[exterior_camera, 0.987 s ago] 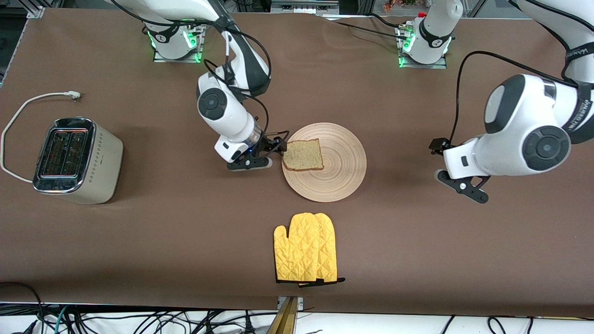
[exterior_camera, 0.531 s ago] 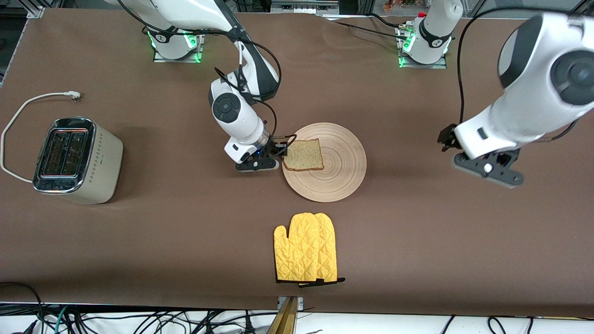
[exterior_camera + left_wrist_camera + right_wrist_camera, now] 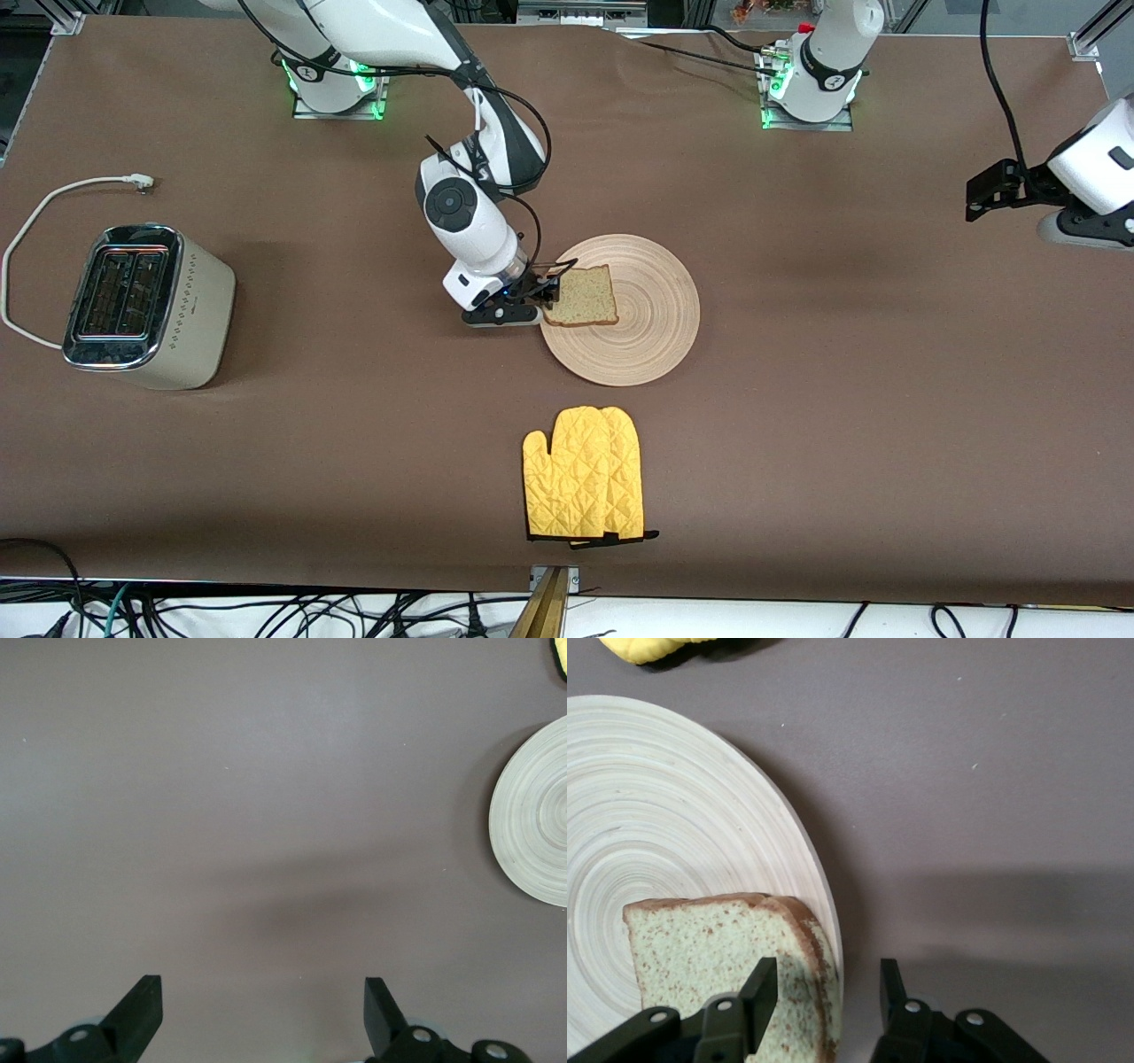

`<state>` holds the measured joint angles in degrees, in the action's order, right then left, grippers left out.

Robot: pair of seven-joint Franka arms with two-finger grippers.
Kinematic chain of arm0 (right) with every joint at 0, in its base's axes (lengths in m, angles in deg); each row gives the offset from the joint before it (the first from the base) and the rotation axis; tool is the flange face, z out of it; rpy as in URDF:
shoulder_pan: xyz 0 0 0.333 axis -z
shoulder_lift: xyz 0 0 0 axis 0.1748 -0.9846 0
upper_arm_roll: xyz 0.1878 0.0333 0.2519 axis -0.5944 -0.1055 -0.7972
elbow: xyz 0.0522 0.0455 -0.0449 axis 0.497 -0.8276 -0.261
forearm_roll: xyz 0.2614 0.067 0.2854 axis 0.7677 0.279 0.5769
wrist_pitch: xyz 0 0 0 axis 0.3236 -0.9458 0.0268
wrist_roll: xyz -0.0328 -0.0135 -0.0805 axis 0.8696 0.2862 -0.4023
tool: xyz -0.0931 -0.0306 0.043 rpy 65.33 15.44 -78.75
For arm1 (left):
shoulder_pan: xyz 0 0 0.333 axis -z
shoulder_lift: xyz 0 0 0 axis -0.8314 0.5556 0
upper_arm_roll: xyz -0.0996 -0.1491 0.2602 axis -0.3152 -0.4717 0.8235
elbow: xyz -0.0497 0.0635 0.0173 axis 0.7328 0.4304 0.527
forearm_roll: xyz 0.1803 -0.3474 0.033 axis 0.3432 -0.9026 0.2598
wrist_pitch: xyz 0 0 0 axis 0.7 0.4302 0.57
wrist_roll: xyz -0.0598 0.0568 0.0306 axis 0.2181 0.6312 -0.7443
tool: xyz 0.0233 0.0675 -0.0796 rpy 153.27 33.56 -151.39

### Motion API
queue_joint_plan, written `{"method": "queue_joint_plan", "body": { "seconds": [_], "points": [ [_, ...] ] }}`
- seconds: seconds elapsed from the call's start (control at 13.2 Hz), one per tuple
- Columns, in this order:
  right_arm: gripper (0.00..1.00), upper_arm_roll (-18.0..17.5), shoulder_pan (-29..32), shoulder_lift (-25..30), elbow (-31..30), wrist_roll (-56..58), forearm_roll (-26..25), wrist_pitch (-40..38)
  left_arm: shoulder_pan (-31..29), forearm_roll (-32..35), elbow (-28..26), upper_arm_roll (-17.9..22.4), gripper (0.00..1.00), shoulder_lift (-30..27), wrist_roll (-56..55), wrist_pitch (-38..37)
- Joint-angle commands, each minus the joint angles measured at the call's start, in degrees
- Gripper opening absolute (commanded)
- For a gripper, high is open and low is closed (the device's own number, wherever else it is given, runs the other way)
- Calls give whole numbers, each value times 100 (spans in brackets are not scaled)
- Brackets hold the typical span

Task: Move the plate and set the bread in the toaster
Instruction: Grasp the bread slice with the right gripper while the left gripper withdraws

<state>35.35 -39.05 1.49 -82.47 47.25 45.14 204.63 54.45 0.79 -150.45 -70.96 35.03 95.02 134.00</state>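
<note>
The right arm bends steeply down; its jaws straddle the crust edge of the bread on the wooden plate, one finger over the crumb, one outside. The left jaws hang spread wide over bare surface.

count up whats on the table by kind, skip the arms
plate: 1
bread: 1
toaster: 1
oven mitt: 2
Total: 5
</note>
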Motion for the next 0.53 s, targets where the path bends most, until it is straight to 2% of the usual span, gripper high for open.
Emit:
{"method": "queue_joint_plan", "body": {
  "seconds": [0.0, 0.08, 0.15, 0.23, 0.46],
  "points": [
    [50, 2, -36, -92, 98, -62, 96, 103, 748, -72, -210, 406, 100, -205, -90, 224],
    [44, 2, -36, -92, 98, -44, 96, 103, 855, -273, -210, 618, 100, -196, -55, 329],
    [36, 2, -36, -74, 98, -1, 96, 95, 796, -640, -227, 638, 100, -187, -20, 469],
    [30, 2, -19, -65, 124, 26, 96, 51, 717, -696, -236, 647, 100, -187, -20, 470],
    [20, 2, -19, -56, 133, 26, 96, 33, 733, -496, -219, 612, 100, -205, -73, 506]
  ]
}}
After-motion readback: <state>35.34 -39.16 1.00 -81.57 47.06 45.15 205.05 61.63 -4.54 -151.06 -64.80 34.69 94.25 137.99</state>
